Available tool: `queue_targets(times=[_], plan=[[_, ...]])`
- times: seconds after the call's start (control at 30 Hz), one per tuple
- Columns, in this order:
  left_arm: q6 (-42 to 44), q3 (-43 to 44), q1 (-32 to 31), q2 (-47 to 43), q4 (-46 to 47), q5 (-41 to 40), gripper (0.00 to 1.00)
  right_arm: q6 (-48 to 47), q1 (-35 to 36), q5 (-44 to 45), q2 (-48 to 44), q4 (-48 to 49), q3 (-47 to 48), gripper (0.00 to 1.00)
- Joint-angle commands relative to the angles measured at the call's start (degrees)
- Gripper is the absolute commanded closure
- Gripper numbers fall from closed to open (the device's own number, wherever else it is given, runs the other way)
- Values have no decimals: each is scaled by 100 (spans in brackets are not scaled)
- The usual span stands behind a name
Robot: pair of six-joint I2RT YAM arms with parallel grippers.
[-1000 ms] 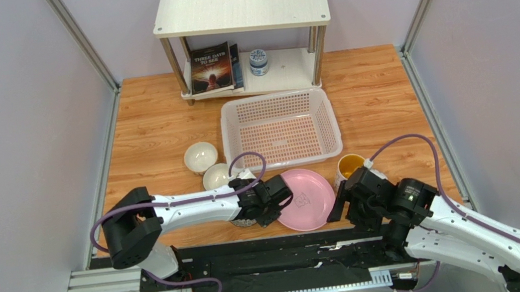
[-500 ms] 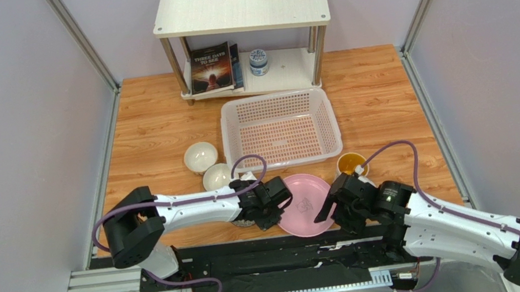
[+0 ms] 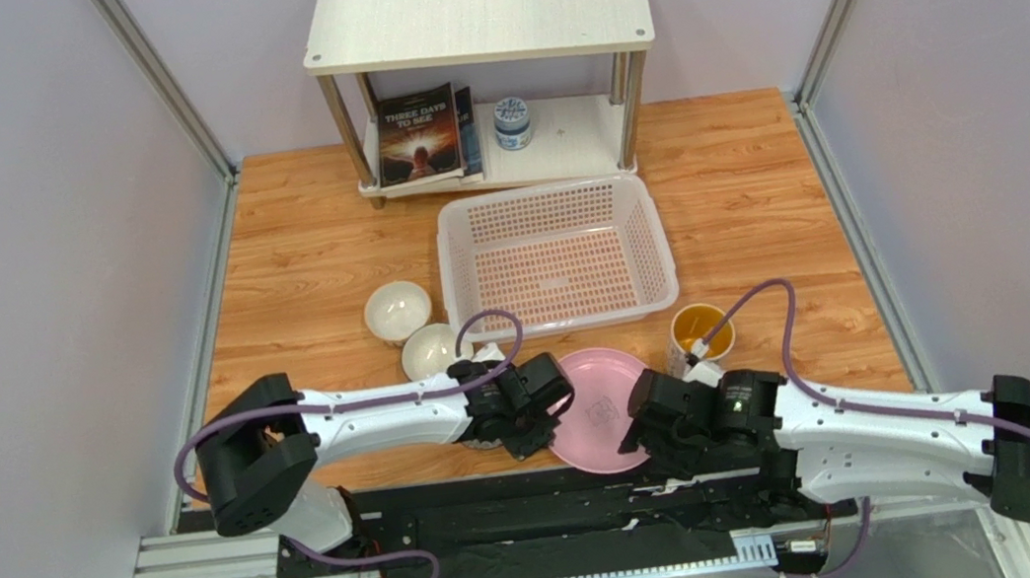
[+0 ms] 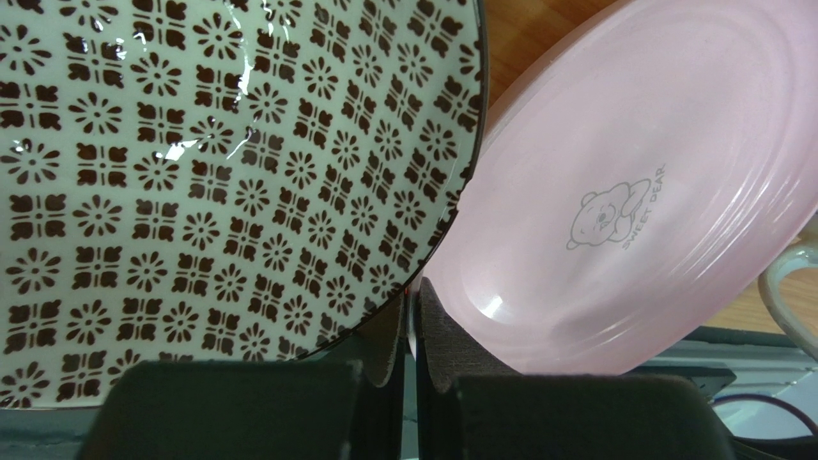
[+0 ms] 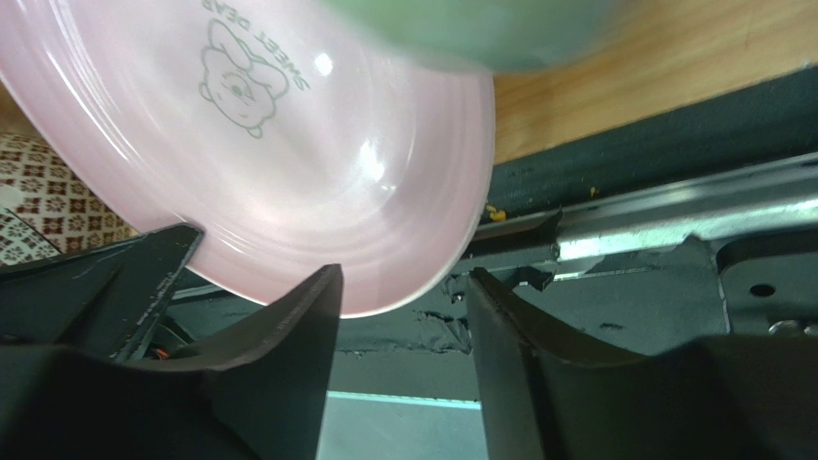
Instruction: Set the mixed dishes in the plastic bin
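Top external view: pink plate is noted at the near edge of the table, between both arms, printed face up. Being round, it gives no long axis.

Patterned bowl is almost wholly hidden under the left gripper from above. In the left wrist view it fills the left half, cut off by the frame, its rim just beside the plate's edge. Left fingers are pressed together, tips where the two rims meet.

Right gripper is spread, the plate's near-right rim lying between its fingers. A blurred greenish shape at the top of the right wrist view cannot be identified.

Mug stands mouth up, just right of the plate. White bowl and second white bowl sit left of the bin. The bin's long axis runs left to right, behind the plate, and all dishes are seen outside it
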Motion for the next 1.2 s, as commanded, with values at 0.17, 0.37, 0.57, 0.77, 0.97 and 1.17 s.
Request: queue_targets(times=[0.17,0.37,0.57,0.77,0.97,1.17], plan=[[-53,-139,9,-341,49,-35,100,885,436,91,312,265,3,40],[-61,-148,0,-367,128,-79,100,508,445,267,523,-208,556,40],[26,-7,9,-191,155,-9,100,86,479,188,567,-384,1003,41],[9,-25,9,-235,146,-44,100,339,857,65,805,-553,1278,40],[18,-68,9,-270,137,-35,100,1779,1315,337,33,-280,435,41],[0,-156,0,-279,242,26,100,2404,1306,715,-514,-359,-84,43]])
